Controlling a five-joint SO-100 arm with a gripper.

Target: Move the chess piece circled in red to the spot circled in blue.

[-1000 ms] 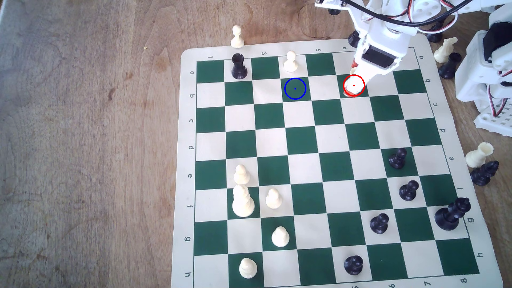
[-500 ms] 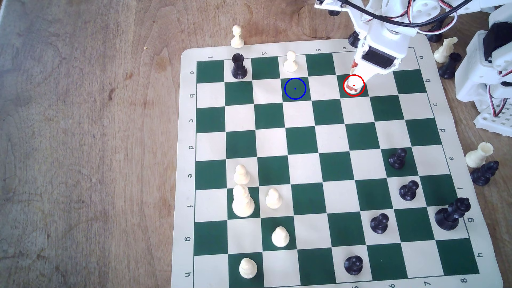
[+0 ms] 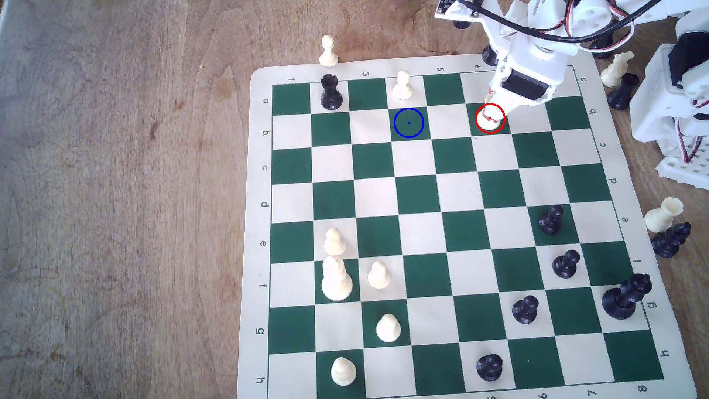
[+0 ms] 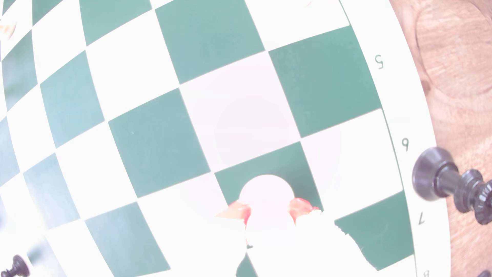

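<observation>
The cream-white rook [image 3: 492, 122] sits inside the red ring on a dark green square near the board's far edge in the exterior view. My white gripper [image 3: 489, 117] reaches down from above and is shut on it, and the arm hides most of the piece. In the wrist view the rook's pale round body [image 4: 266, 191] lies between my two red-padded fingertips [image 4: 299, 209], which press on its sides. The blue-ringed green square [image 3: 409, 122] lies two squares toward the exterior view's left in the same row, and nothing stands on it.
A cream pawn [image 3: 403, 85] stands on the square just behind the blue ring. A black rook [image 3: 330, 92] is further left. Black pieces [image 3: 621, 92] and the arm's base [image 3: 683, 115] crowd the right edge. A black piece [image 4: 450, 183] lies beside the board's border.
The fingertips have closed on the cream rook within the red ring. The upper arm has tilted a little. The other pieces have not moved.
</observation>
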